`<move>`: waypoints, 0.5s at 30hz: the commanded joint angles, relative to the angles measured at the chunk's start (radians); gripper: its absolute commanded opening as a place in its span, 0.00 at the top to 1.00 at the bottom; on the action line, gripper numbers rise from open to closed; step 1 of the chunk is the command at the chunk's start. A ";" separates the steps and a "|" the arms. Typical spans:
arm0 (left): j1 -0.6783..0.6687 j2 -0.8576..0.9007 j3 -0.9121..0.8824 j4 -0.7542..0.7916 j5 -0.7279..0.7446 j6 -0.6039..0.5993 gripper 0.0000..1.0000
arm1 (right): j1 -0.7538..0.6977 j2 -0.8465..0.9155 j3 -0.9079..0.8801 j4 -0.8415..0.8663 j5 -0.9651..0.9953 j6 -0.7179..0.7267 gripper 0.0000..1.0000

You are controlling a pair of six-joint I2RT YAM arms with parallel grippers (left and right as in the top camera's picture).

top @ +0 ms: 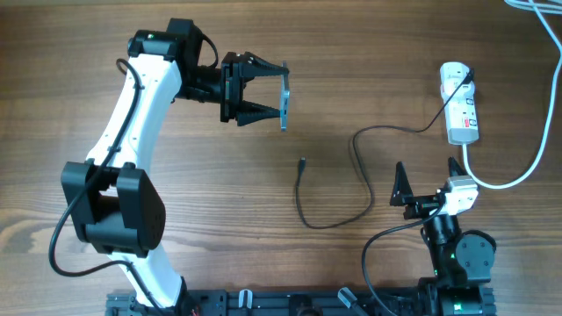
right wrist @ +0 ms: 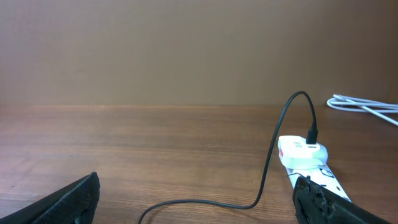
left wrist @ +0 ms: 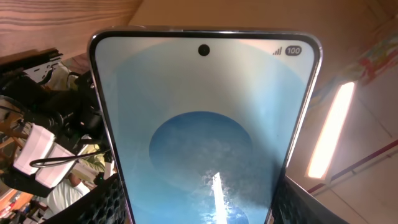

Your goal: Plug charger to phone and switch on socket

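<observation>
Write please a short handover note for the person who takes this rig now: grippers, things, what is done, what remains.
Left gripper: shut on the phone, held on edge above the table, screen lit.
Right gripper: open, empty, beside the socket.
Charger: plugged into the socket's far end; its free connector lies on the table between the arms.
Done: phone lifted, charger in the socket.
Left: push the connector into the phone, then switch on the socket; the switch's state cannot be told.

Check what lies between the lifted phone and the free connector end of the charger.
Nothing lies between them. The overhead view shows only bare wooden table between the phone and the connector tip of the charger.
</observation>
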 commanded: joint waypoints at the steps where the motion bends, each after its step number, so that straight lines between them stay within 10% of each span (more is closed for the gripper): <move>1: 0.003 -0.032 0.022 -0.002 0.056 -0.002 0.43 | -0.005 -0.006 -0.001 0.002 0.013 -0.013 0.00; 15: 0.003 -0.032 0.022 -0.002 0.056 -0.002 0.42 | -0.005 -0.006 -0.001 0.002 0.013 -0.013 0.00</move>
